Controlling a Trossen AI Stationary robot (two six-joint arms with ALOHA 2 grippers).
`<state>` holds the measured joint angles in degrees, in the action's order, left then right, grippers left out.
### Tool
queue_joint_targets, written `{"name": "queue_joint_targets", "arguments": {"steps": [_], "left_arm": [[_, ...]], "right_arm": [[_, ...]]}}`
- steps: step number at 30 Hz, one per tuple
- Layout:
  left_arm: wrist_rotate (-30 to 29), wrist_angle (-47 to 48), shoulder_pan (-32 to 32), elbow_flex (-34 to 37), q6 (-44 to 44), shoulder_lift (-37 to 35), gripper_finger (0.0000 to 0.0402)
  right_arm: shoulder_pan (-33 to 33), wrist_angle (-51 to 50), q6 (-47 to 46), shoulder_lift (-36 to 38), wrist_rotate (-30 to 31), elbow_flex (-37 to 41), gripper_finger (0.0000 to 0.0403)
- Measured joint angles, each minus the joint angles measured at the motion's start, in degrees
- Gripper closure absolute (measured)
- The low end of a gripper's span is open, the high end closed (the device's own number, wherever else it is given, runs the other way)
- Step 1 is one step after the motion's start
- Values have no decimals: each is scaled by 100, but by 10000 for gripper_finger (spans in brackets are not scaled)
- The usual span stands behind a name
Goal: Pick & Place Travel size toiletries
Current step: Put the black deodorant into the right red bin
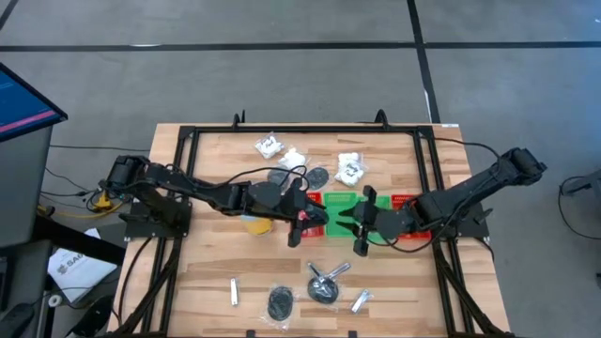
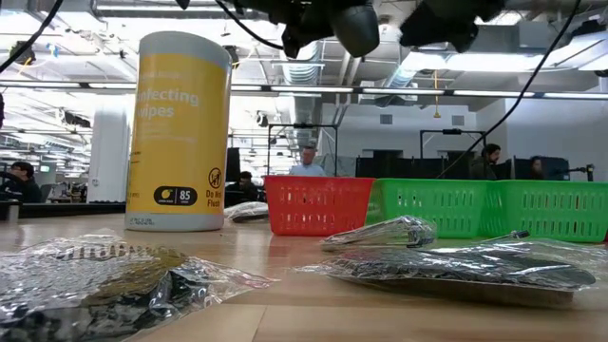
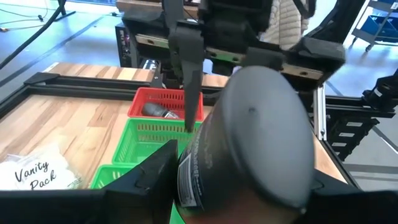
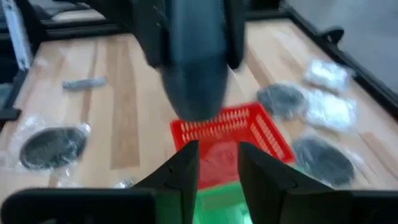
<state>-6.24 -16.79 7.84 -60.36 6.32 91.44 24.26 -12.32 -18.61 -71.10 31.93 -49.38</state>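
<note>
Left wrist view first: a dark grey round item with a label on its side sits clamped between the left gripper's fingers, held up over the row of bins in the middle of the table. Below it there's a red bin with something grey inside, and a green bin beside that. The right gripper faces it from just across the bins, jaws parted, nothing in them. Further out, white packets lie at the far side, wrapped discs and short tubes along the near edge. The yellow wipes canister stands upright.
</note>
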Motion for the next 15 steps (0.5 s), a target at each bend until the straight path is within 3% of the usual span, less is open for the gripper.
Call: {"name": "queue_joint_targets", "arguments": {"steps": [9, 15], "left_arm": [[-4, -119, 0, 0, -2, 0, 227], [-28, -157, 0, 0, -37, 0, 227]], "right_arm": [[-196, 977, 942, -642, -44, 6, 209], [-328, 1570, 1024, -870, -55, 6, 176]]}}
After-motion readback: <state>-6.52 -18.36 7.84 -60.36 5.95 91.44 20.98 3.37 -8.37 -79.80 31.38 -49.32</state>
